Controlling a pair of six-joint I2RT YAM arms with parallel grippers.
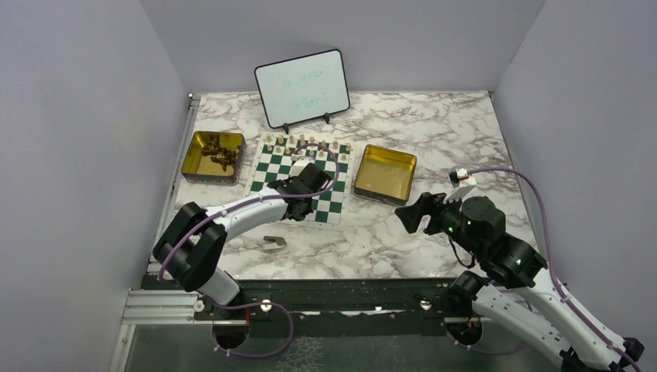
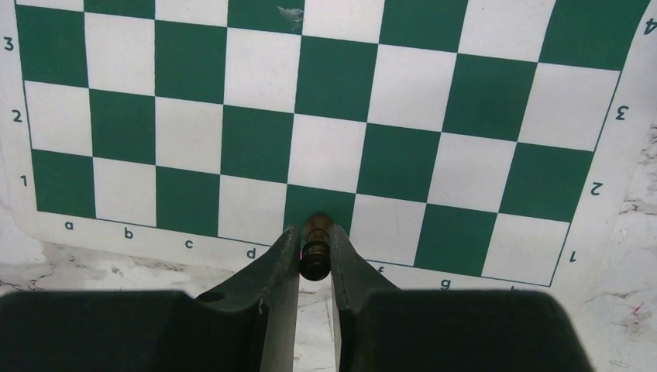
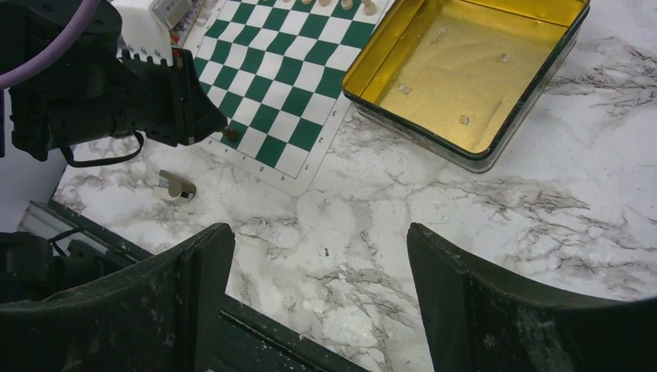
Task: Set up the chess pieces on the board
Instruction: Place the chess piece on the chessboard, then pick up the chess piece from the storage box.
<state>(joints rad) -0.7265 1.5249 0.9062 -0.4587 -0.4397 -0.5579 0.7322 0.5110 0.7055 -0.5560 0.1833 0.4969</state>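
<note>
Chess piece [image 2: 314,252], dark, pinched in your left gripper [image 2: 314,235] at the board's [image 2: 333,77] six o'clock edge; released tilted, it could topple. Right gripper [image 3: 319,232] gapes empty.

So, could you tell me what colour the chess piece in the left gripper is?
Dark brown. The chess piece shows best in the left wrist view.

My left arm [image 1: 240,211] and right arm [image 1: 534,311] show white shells, black joints, purple cables [image 1: 496,167]; my pincer fingers [image 3: 496,310] look scuffed black.
</note>
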